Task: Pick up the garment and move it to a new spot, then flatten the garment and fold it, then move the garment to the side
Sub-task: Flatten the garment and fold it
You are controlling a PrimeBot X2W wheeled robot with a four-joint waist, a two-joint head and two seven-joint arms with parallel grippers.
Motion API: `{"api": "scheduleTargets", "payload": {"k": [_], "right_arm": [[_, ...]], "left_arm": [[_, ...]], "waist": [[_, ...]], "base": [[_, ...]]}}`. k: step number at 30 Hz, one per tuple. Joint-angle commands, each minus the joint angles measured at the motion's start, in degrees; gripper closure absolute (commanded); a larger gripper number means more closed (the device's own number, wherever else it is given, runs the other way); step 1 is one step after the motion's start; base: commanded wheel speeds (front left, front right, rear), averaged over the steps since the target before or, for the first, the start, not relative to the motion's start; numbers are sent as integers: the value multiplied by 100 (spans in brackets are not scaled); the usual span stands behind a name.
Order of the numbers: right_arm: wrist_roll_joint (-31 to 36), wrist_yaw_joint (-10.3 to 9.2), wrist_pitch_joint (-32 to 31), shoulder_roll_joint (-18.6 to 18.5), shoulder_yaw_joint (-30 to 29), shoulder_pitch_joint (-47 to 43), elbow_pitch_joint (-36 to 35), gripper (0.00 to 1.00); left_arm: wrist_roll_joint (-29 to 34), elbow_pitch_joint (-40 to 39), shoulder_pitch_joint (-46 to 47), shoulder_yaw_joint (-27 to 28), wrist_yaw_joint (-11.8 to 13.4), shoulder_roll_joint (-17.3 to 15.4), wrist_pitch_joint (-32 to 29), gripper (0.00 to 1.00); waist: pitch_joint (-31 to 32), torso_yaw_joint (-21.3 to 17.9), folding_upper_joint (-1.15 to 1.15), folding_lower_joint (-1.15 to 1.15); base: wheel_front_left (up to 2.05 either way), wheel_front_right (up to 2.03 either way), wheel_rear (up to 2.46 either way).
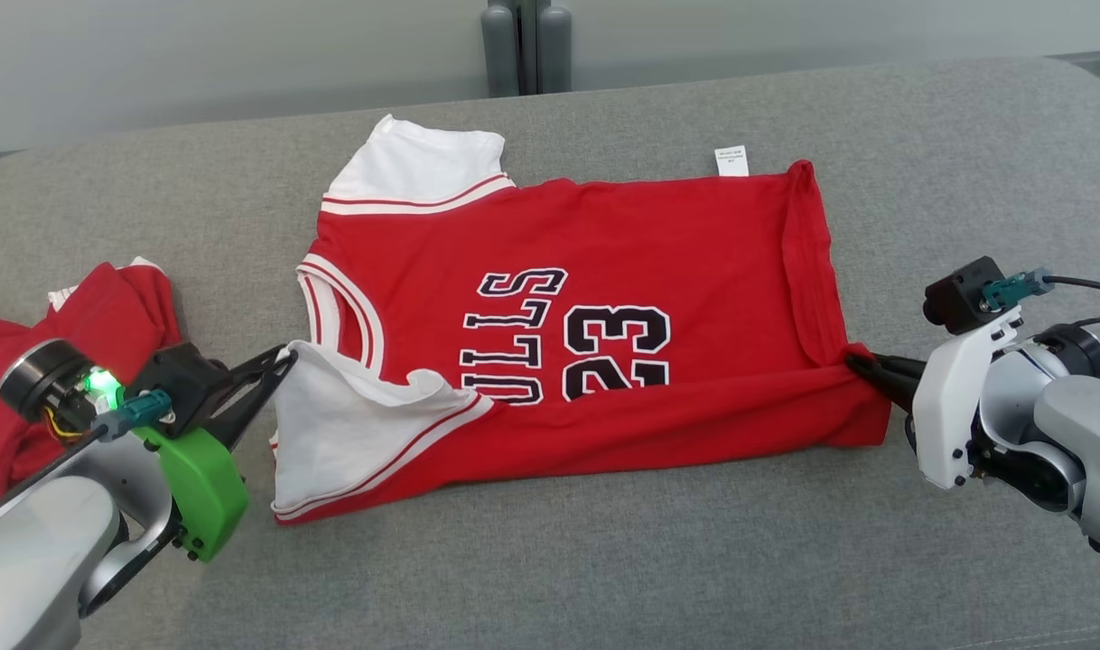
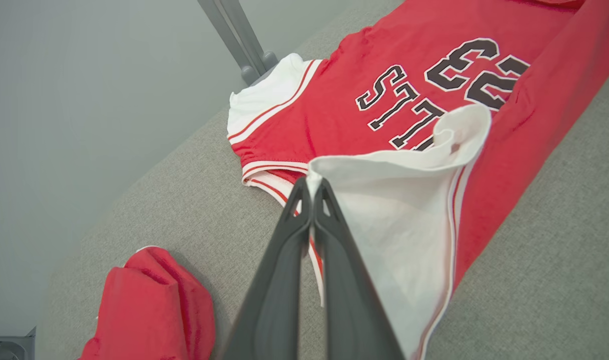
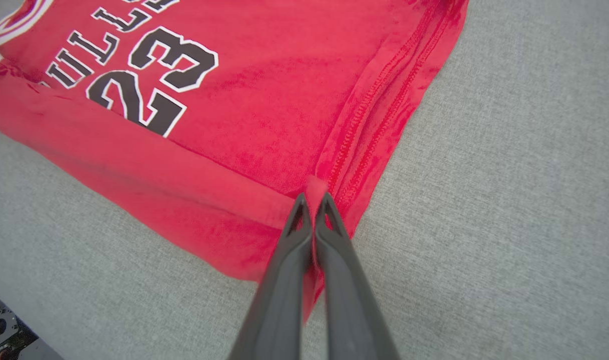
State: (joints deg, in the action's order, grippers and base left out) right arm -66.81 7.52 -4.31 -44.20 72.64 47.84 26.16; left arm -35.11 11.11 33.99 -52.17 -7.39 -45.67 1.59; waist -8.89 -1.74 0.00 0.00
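Where the two arms come in nearest the camera, both claws are pinched fully together on cloth. The left gripper [image 1: 288, 354], on a green-shelled wrist, has its two long dark fingers closed on the edge of the white near sleeve [image 1: 351, 433] of the red basketball jersey [image 1: 604, 244], which has white, red-striped trim. In the left wrist view that sleeve edge sits nipped between the tips, and the white cloth behind them stands raised in a loose curl. The right gripper [image 1: 852, 361], on a white-shelled wrist, is clamped on the jersey's near hem corner. The right wrist view shows a small tuck of red fabric caught between the tips.

The jersey lies spread on a pale grey woven upholstered surface [image 1: 604, 560], with its collar toward the robot's left and its hem toward the right. Its near side is turned over onto the front as a long red band running from the held sleeve to the held corner. This band covers the lower part of the black, white-edged print reading "ULLS" and "23".

Left of the jersey's collar, beside the left arm, a crumpled second red garment [image 1: 107, 316] lies apart from it. On the jersey's far side the white far sleeve [image 1: 414, 162] lies flat, and a small white care label [image 1: 731, 161] pokes out past the far edge near the hem. Beyond that edge stand dark grey upright posts [image 1: 525, 45].
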Motion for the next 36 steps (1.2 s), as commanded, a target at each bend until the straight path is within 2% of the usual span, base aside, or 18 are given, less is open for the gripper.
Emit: {"api": "scheduleTargets", "payload": {"k": [1,10,15,16,17,18,22,27,30,32,34,36], "right_arm": [[-35,-6,71,45,-12,92,70,100],[-96,-6,259,263,-28,258,372,100],[-142,-6,373,311,-19,301,498,100],[-147,-6,407,325,-17,305,524,100],[-140,-6,474,351,-27,327,560,57],[-146,-6,518,375,-37,336,595,0],[-262,-6,772,424,-154,389,712,0],[-394,-6,1709,453,-645,269,980,0],[-183,-6,1933,497,-1061,113,1048,0],[165,-6,1961,563,-1786,64,914,0],[700,-6,1949,721,-2779,-386,671,0],[1304,-6,1948,924,-3672,-909,372,0]], "left_arm": [[27,110,219,-125,-6,24,7,100],[-198,756,1051,-771,-8,131,181,100],[-262,1293,1382,-988,-8,347,286,100],[-283,1404,1413,-1017,-8,395,279,91],[-329,1543,1432,-1057,-8,457,221,0],[-356,1652,1453,-1078,-8,499,176,0],[-504,1981,1571,-999,64,661,374,0],[-770,2219,1461,-420,700,999,1147,0],[-883,2115,1216,-8,1118,1109,1326,0],[-868,1829,1035,442,1507,1192,1369,0],[-720,1253,643,1123,1861,1338,1359,0],[-469,709,137,1665,2043,1499,1351,0]], "waist": [[-88,-65,0,0],[-262,-166,0,0],[-343,-155,0,0],[-354,-154,0,0],[-366,-152,0,0],[-373,-149,0,0],[-372,-136,0,0],[-204,-66,0,0],[-70,-38,0,0],[-2,-42,0,0],[46,-33,0,0],[110,-21,0,0]], "base": [[0,0,0],[0,0,0],[0,0,0],[0,0,0],[0,0,0],[0,0,0],[0,0,0],[0,0,0],[0,0,0],[0,0,0],[0,0,0],[0,0,0]]}}
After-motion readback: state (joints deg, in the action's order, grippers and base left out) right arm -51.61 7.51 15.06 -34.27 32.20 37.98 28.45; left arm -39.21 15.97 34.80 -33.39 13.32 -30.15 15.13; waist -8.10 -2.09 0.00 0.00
